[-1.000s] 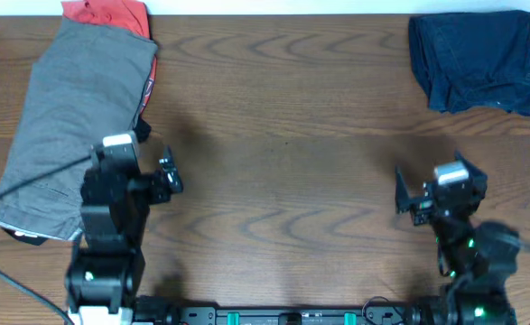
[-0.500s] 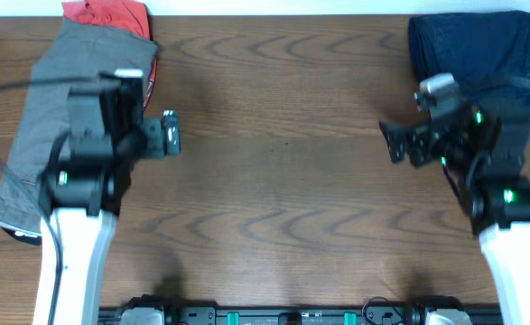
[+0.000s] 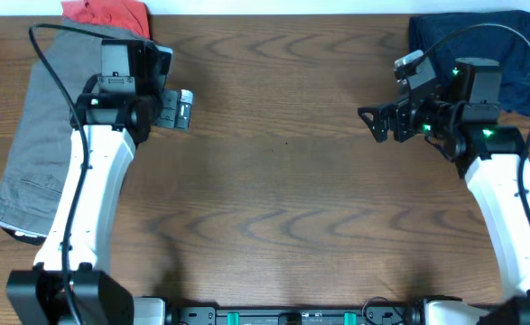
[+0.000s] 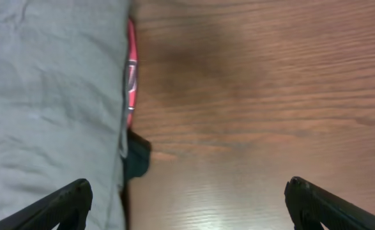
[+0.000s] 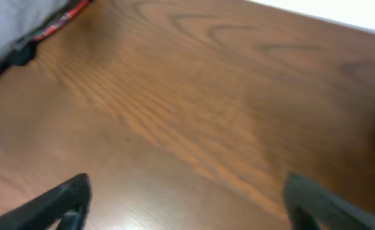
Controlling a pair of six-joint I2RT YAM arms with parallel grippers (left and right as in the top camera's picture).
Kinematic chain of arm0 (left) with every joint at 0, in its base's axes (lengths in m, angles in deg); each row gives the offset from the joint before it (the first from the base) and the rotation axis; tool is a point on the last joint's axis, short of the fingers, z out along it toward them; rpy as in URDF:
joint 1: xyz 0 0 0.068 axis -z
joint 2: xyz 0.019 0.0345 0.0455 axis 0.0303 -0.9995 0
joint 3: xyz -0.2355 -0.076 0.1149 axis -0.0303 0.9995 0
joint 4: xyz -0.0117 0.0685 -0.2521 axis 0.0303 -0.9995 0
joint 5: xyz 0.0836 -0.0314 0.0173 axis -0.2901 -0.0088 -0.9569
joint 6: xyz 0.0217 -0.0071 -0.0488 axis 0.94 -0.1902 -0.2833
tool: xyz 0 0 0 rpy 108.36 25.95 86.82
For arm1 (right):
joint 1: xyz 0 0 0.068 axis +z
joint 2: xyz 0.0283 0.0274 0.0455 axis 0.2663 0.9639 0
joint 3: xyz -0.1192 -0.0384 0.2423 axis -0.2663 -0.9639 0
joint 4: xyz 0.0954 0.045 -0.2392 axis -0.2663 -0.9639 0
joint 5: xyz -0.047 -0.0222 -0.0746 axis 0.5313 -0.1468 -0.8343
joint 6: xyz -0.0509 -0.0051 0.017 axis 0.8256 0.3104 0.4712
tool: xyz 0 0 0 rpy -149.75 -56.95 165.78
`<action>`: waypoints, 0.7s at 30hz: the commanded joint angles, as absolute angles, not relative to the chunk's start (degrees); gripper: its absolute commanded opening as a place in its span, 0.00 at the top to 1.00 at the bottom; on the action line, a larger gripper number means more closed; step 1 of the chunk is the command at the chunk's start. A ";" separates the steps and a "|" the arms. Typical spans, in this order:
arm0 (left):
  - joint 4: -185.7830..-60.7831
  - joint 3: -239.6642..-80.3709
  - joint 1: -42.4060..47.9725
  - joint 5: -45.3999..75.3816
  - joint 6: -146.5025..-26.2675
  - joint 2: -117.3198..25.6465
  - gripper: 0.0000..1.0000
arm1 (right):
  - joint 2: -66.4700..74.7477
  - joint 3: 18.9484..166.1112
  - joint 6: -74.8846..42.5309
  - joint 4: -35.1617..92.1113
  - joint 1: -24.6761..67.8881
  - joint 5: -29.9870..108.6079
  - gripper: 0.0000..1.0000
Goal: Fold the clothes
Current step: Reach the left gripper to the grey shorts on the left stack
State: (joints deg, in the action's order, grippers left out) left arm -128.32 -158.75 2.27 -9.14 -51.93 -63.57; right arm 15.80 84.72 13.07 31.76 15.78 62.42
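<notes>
Brown wood-grain table (image 3: 283, 190), and the grey-olive shorts (image 3: 48, 117) lie flat along its left side. A red-orange T-shirt (image 3: 106, 13) pokes out from under the shorts at their far end. The left gripper (image 3: 183, 110) hovers just beside the shorts' right edge, over bare wood, fingers spread wide and holding nothing. Well apart from the shorts, across the table, the right gripper (image 3: 373, 125) hangs with its fingers spread too, empty. Farther still from the shorts sits the dark navy garment (image 3: 517, 54).
</notes>
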 commanded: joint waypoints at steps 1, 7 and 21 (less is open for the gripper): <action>-127.08 -159.82 -1.71 -9.29 -48.41 -64.93 0.02 | 17.46 85.72 12.48 31.68 16.26 68.00 0.19; -125.15 -159.80 -9.80 -9.40 -45.52 -70.13 0.05 | 19.95 85.70 12.48 31.68 16.26 67.95 0.35; -116.52 -159.80 -11.87 -10.98 -39.21 -84.25 0.11 | 21.53 85.68 12.50 31.59 16.26 66.18 0.50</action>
